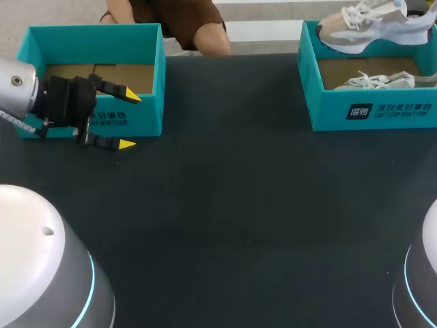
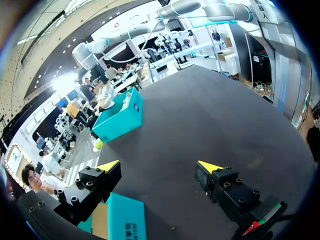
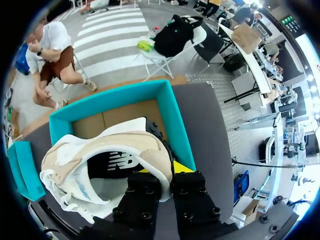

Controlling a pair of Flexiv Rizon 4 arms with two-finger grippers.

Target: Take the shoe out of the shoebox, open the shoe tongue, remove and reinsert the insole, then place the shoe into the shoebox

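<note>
Teal boxes sit on the dark surface [image 1: 225, 205]. The left box [image 1: 136, 126] is at 10 o'clock, and only its brown floor shows inside. The right box [image 1: 372, 113] is at 2 o'clock.

One shoe [image 1: 372, 24] is up over the far part of the right box, at about 1 o'clock. A second shoe [image 1: 379, 80] lies down inside that box, on its floor.

In the right wrist view the right jaws are pinching the shoe [image 3: 100, 160]. They hold the rim of its opening, with one black finger on each side and a yellow tip [image 3: 178, 166] just showing. The right box [image 3: 172, 112] is under the shoe.

The left jaws are spread wide and hold nothing. They are at the front wall of the left box, near its 3 o'clock end. One yellow tip [image 1: 130, 94] is over the box and the other is in front of the wall, over the surface. In the left wrist view a corner of the left box [image 2: 125, 217] is under one finger, and the right box [image 2: 120, 117] is far ahead
</note>
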